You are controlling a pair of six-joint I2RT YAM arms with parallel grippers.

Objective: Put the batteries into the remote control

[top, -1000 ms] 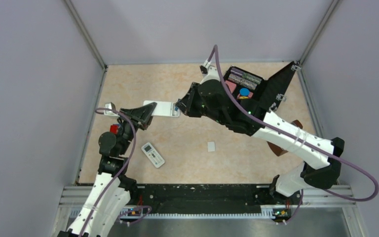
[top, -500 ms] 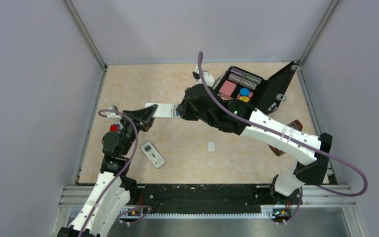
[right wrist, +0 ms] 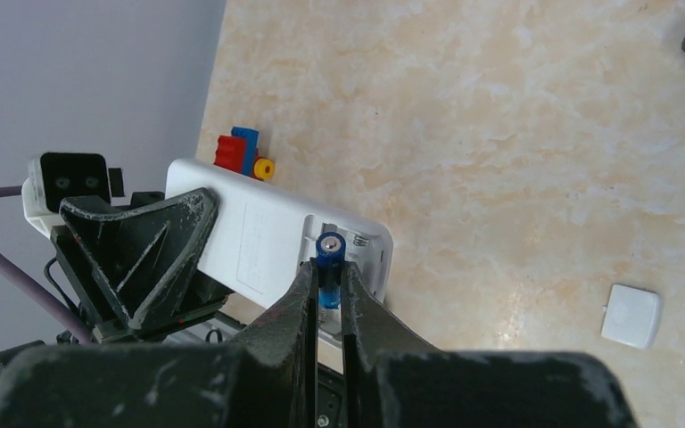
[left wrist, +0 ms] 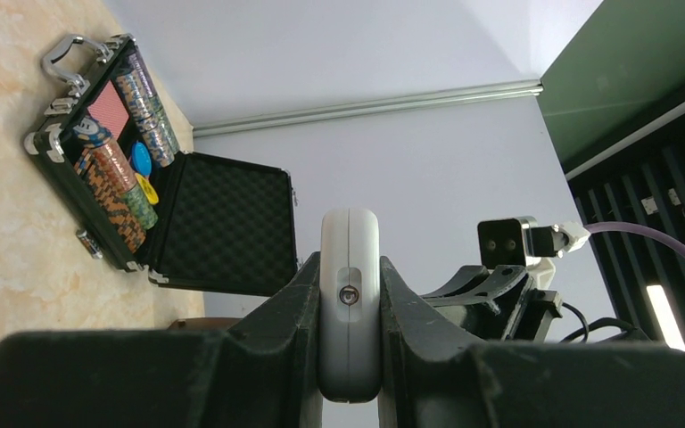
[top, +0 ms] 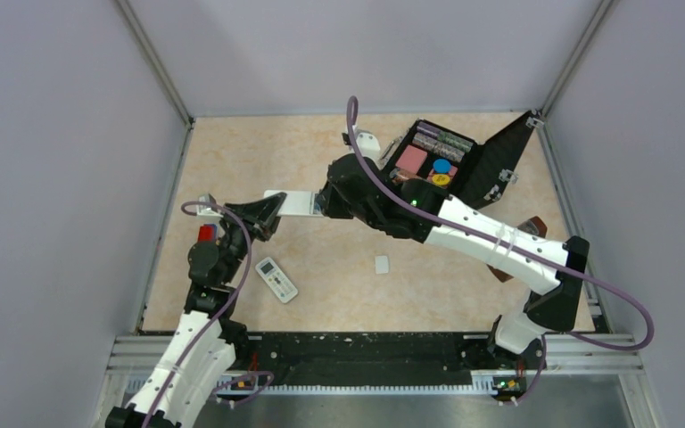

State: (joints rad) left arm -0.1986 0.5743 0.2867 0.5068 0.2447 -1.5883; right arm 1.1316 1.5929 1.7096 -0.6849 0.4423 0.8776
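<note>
My left gripper point(top: 266, 212) is shut on the white remote control point(top: 292, 201) and holds it above the table, plain back up. In the left wrist view the remote point(left wrist: 350, 303) stands edge-on between the jaws. My right gripper point(top: 325, 201) is at the remote's right end. In the right wrist view it point(right wrist: 327, 267) is shut on a blue battery point(right wrist: 328, 257), whose tip is at the open battery compartment point(right wrist: 357, 245) of the remote point(right wrist: 250, 234). Another battery lies on the table beside the black case.
A small white battery cover point(top: 382, 264) lies on the table. A second white remote point(top: 276, 279) lies near the left arm. An open black case point(top: 446, 160) with chips stands at the back right. A red and blue toy point(right wrist: 243, 153) sits by the left wall.
My right gripper has turned a little, keeping the battery at the remote's right end. The left gripper and remote shifted slightly toward the near side.
</note>
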